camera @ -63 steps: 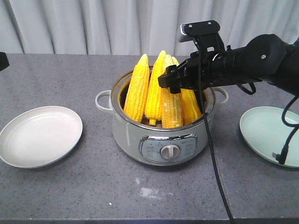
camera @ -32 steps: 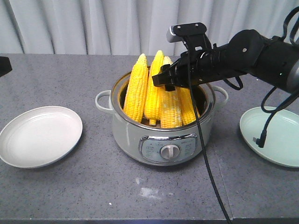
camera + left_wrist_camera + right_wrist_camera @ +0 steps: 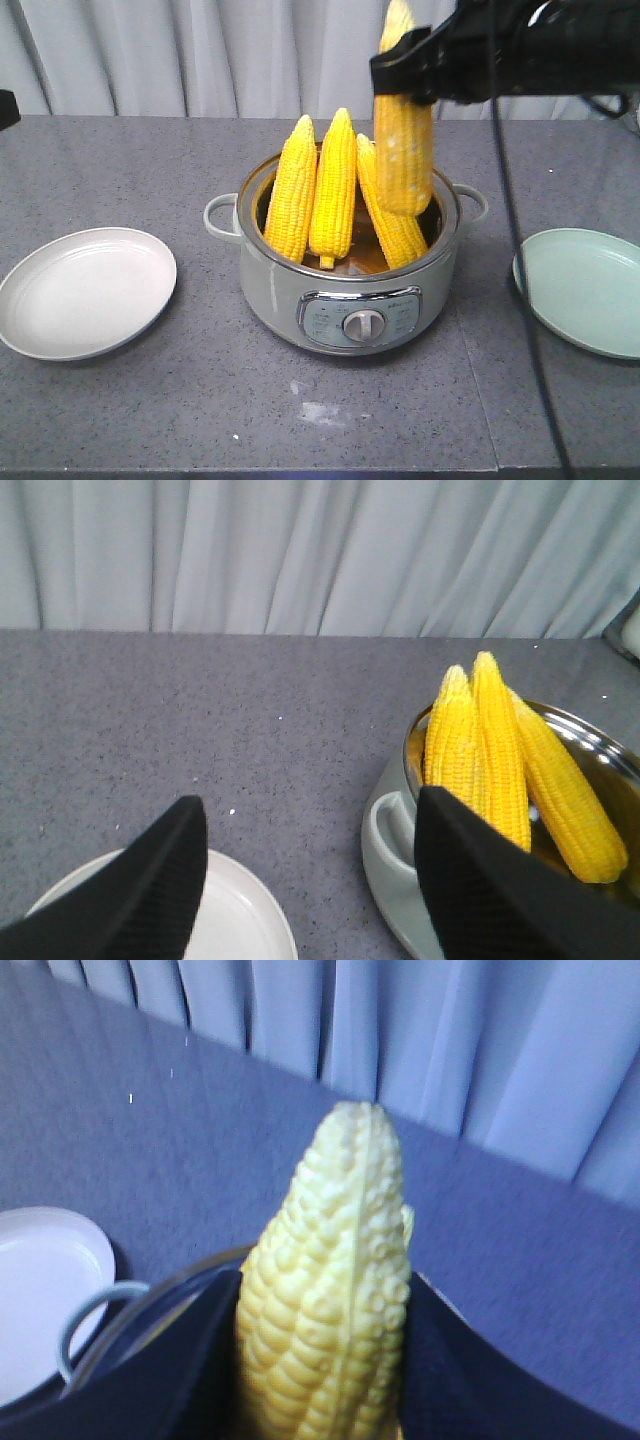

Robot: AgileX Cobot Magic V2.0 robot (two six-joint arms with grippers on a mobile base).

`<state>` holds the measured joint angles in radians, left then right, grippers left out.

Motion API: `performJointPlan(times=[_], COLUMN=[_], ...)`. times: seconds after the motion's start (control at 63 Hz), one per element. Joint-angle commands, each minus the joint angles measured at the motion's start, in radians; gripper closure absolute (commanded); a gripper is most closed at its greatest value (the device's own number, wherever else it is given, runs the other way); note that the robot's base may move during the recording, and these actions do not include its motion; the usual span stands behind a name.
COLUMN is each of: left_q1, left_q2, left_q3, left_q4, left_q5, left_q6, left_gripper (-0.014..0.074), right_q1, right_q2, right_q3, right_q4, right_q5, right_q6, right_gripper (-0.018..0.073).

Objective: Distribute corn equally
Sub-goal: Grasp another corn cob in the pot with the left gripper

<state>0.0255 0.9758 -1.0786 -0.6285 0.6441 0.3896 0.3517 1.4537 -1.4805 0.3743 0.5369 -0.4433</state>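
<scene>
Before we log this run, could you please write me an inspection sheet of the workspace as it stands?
Surface: grey speckled table, pale smear in front of the pot.
Job's things: three cobs standing in the pot; one lifted cob above it; white plate and green plate both bare.
Clutter: nothing seen.
Grippers: right gripper shut on the lifted cob; left gripper open, holding nothing.
Cables: black cable hangs below the right arm, between pot and green plate.
Surroundings: pale curtain behind.
</scene>
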Motion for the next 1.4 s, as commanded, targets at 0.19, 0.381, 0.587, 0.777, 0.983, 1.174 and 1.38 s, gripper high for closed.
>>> performJointPlan(times=[0.19, 0.381, 0.587, 0.777, 0.983, 1.174, 1.38], left_q1=[-0.113, -0.261, -0.364, -0.479, -0.548, -0.551, -0.551], left_q2=[0.225, 0.435, 0.628, 0.791, 0.886, 0.919, 0.929], left_q3=[-0.293, -0.47, -0.696, -0.866, -0.904, -0.904, -0.904], left_q4=[-0.129, -0.113, 0.083, 0.35, 0.57, 0.679, 0.692], left_q5=[0.101, 0.091, 0.089, 0.095, 0.111, 0.13, 0.13], left_q6=[0.029, 0.018, -0.151, -0.351, -0.484, -0.56, -0.571], left_gripper=[0.015, 0.0158, 0.0193, 0.0193, 0.0192, 0.0191, 0.0191], right_q1=[-0.003, -0.003, -0.003, -0.003, -0.003, -0.003, -0.003], right_q2=[-0.396, -0.555, -0.61, -0.61, -0.61, -0.61, -0.61], right_q3=[-0.031, -0.031, -0.031, -0.031, -0.031, -0.031, -0.031], right_q4=[-0.206, -0.522, -0.856, -0.948, -0.95, -0.95, -0.95], right_q5=[-0.053, 0.077, 0.274, 0.313, 0.313, 0.318, 0.318], right_q6=[0.074, 0.265, 0.469, 0.506, 0.506, 0.506, 0.506], right_gripper=[0.0566, 0.0564, 0.0564, 0.0564, 0.0564, 0.0564, 0.0564])
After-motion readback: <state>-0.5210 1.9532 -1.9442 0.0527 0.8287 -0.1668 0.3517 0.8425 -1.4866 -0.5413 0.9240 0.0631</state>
